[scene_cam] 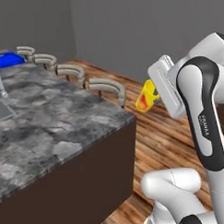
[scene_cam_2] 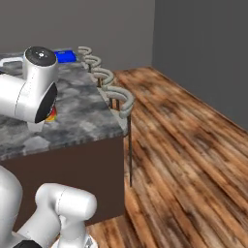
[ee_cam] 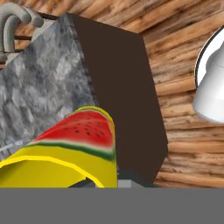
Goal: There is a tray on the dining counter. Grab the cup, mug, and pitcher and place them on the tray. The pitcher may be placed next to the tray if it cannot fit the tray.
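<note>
The gripper (scene_cam: 152, 99) is clamped on the yellow watermelon-print cup (scene_cam: 146, 97), held in the air off the near end of the dining counter (scene_cam: 49, 121), well apart from the blue tray (scene_cam: 7, 59) at its far end. The cup looks light, rigid and smooth; a rim pinch could slip, so carry it gently.

— What are you listing for the dining counter (scene_cam: 49, 116)?
— You enter its top as grey marbled stone, polished smooth, over a matt dark brown wood base.

— And the cup (scene_cam: 146, 97)?
— You log it as smooth yellow plastic-looking ware, slightly glossy, with a printed red watermelon-slice mark.

— The tray (scene_cam: 7, 59)?
— Bright blue, smooth, plastic in look.

— Floor (scene_cam_2: 193, 145) and stools (scene_cam: 107, 87)?
— You record warm brown wood planks, visibly grained; the stools have curved grey backs, matt, material unclear.
</note>
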Controlling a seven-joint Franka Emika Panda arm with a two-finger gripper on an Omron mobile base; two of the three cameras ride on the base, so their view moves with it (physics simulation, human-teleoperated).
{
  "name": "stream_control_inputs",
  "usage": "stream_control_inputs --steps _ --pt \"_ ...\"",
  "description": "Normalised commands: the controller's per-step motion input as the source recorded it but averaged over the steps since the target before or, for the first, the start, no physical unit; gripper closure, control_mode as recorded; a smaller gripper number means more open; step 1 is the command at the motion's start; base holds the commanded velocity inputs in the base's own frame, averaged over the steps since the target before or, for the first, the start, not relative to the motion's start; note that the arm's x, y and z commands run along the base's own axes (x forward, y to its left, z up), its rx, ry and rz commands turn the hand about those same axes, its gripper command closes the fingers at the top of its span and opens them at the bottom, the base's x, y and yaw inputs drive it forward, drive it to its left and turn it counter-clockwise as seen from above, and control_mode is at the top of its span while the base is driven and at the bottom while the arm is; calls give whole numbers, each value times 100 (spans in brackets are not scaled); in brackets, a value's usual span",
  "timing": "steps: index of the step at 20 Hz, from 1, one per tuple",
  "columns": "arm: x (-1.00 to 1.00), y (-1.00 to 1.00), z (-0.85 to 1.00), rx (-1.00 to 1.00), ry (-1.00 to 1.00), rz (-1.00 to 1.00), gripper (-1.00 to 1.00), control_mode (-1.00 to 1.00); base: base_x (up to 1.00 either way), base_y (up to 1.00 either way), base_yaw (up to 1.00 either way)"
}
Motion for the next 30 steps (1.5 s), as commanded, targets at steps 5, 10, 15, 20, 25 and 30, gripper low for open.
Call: stream_control_inputs --steps 5,10,15,20,25,30 --pt "0 0 0 0 0 0 100 100 23 -100 40" --pt "0 0 0 0 0 0 100 100 8 -100 37" --pt "0 0 0 0 0 0 100 100 5 -100 36" --pt "0 0 0 0 0 0 100 100 17 -100 33" --pt "0 0 0 0 0 0 100 100 38 -100 30" --pt "0 0 0 0 0 0 100 100 68 -100 22"
